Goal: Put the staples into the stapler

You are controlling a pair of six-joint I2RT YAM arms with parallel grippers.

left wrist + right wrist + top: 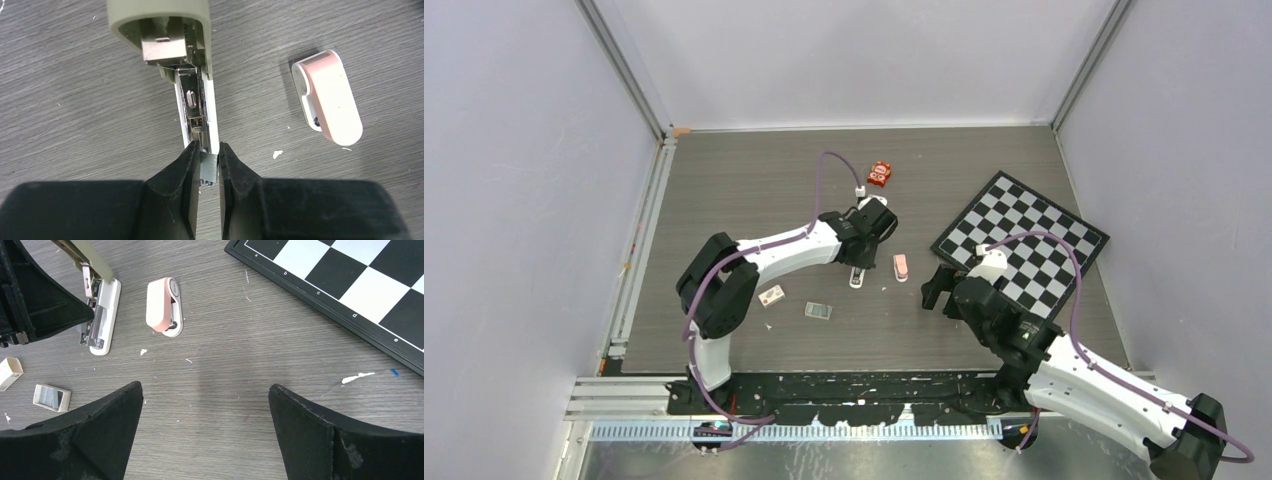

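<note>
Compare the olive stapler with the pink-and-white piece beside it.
The stapler is olive-grey and hinged open, metal channel exposed; the pink-and-white piece is closed. The stapler is longer, the pink-and-white piece stubbier. The left pincer is at the stapler's channel; nothing touches the pink-and-white piece. Both lie on the table.

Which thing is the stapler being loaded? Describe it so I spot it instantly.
Start at the chessboard on the right of the table and go left past the short pink-and-white piece. The stapler lies just beyond it, at the left pincer gripping the staples. It is the longer one, flipped open: olive-grey top raised, pale metal channel bared.
</note>
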